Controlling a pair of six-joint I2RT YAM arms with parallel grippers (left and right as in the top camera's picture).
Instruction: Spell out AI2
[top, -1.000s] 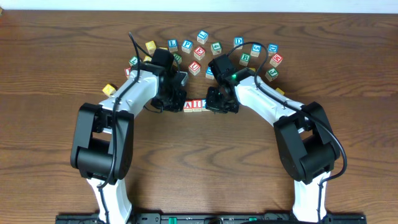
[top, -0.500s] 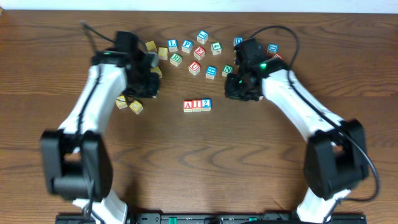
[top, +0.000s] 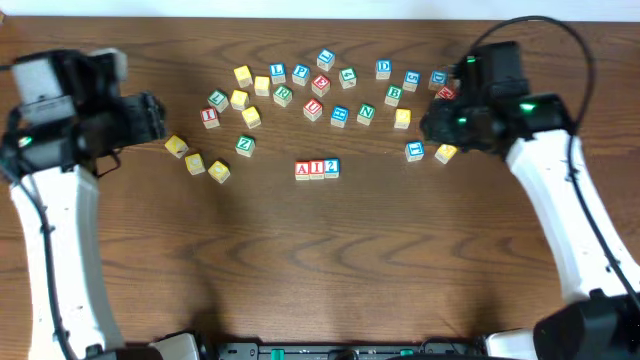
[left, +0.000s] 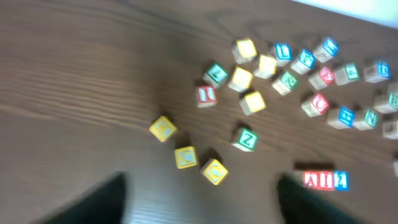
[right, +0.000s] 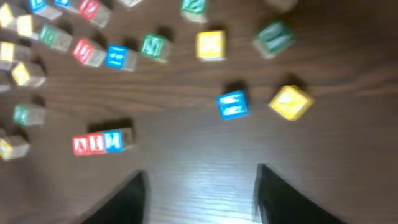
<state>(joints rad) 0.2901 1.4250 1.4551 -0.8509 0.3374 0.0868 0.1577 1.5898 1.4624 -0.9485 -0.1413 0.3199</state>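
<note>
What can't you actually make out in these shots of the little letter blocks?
Left wrist view: blur smears the AI2 row; its characters are barely legible there.
Left wrist view: the fingers are dark smears, cut off by the bottom edge.
Overhead: the right arm covers part of a red block.
Overhead: markings on the yellow blocks are too small to read.

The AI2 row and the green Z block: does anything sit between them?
No. In the overhead view, only bare table separates the green Z block from the AI2 row.
</note>
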